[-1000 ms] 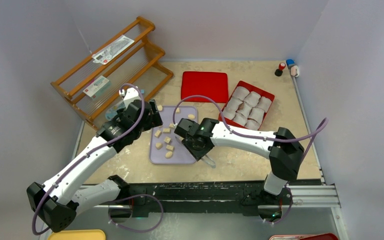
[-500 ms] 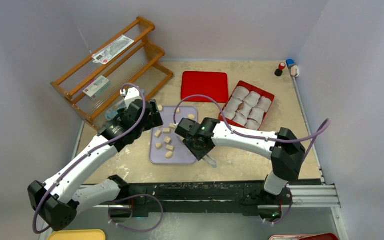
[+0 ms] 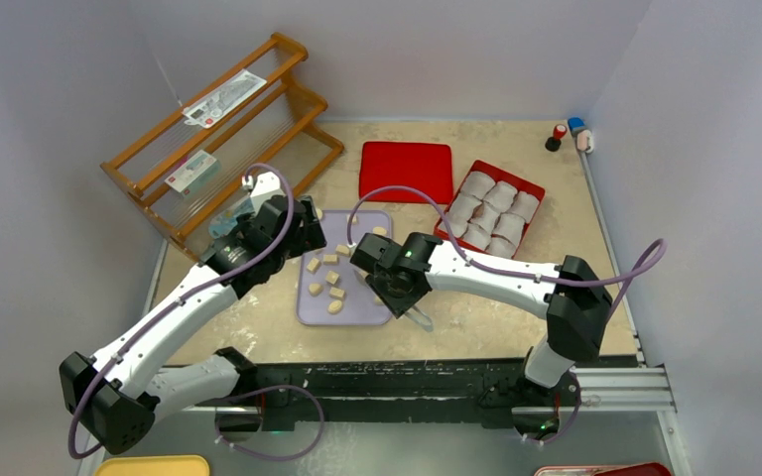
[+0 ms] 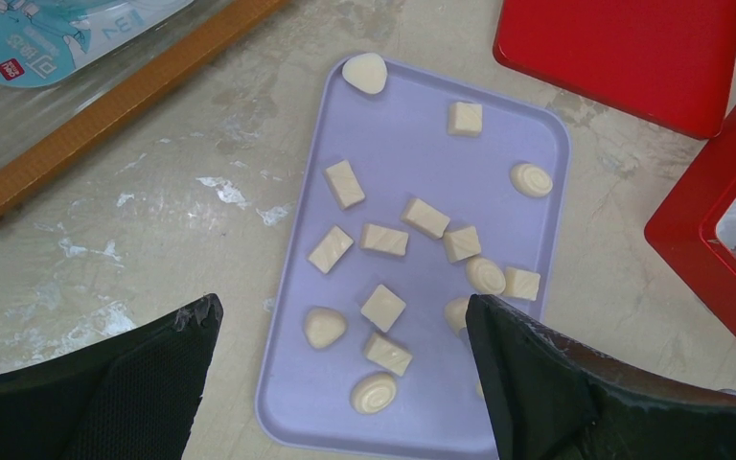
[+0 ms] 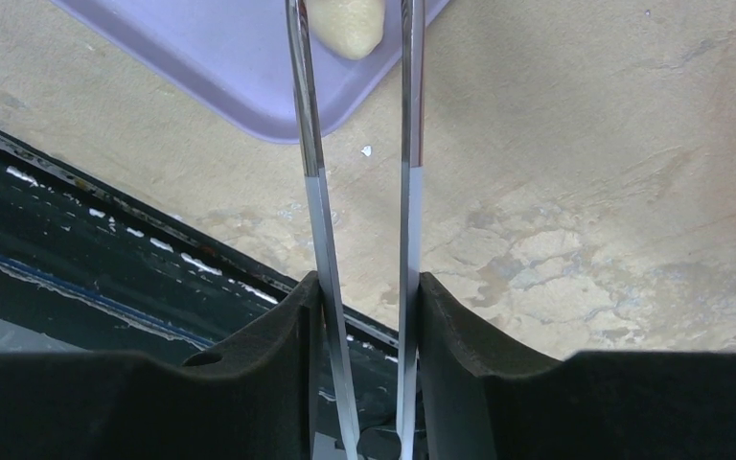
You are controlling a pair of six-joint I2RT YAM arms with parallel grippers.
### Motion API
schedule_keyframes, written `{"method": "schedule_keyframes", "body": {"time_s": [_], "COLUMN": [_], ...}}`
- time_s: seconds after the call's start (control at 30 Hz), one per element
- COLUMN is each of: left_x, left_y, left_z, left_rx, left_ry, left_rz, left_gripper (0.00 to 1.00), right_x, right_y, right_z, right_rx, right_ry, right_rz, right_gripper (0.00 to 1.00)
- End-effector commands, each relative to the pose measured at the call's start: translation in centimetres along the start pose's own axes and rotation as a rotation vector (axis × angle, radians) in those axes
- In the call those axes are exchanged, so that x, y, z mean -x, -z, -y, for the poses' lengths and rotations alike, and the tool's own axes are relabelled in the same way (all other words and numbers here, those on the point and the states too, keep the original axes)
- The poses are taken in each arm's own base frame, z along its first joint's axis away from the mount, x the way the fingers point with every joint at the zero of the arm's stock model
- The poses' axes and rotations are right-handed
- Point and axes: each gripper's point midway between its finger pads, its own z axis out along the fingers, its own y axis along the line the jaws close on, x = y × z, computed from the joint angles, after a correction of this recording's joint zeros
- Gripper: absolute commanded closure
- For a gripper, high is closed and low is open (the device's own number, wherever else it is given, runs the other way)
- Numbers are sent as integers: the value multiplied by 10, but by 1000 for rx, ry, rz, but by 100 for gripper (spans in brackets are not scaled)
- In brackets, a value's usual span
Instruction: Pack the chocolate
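Several pale tan chocolate pieces (image 4: 383, 307) lie scattered on a lavender tray (image 4: 412, 153), which also shows in the top view (image 3: 353, 299). My left gripper (image 4: 340, 309) is open and empty and hovers well above the tray's left edge, toward its far half. It sits at the tray's left edge in the top view (image 3: 303, 230). My right gripper (image 5: 364, 287) is shut on metal tongs (image 5: 311, 192) near the tray's near right corner (image 3: 397, 293). One rounded chocolate (image 5: 347, 24) lies between the tong arms on the tray. The tong tips are out of frame.
A red box (image 3: 533, 188) of white paper cups stands right of the tray, and a flat red lid (image 3: 407, 171) lies behind it. A wooden rack (image 3: 223, 139) stands at the back left. Small bottles (image 3: 568, 134) are in the far right corner. The table's black front rail (image 5: 105, 240) is close.
My left arm has shifted slightly toward the back right over the tray's left edge. My right gripper and the tongs have barely moved.
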Motion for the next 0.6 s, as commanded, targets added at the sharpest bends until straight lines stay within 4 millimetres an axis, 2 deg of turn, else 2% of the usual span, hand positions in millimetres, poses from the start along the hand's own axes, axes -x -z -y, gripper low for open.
{"method": "schedule_keyframes", "body": {"time_s": [0.0, 0.57], "left_x": [7, 8], "left_y": [-1, -2], "left_z": [8, 8], "left_rx": [-21, -11], "left_ry": [18, 17], "left_rz": [29, 29], "left_gripper": [2, 2], "right_x": [-4, 5], "right_y": [5, -17], "right_z": [5, -3], "right_rx": [-15, 2], "right_ry": [8, 39], "right_rz": [1, -31], "right_gripper": [61, 61]}}
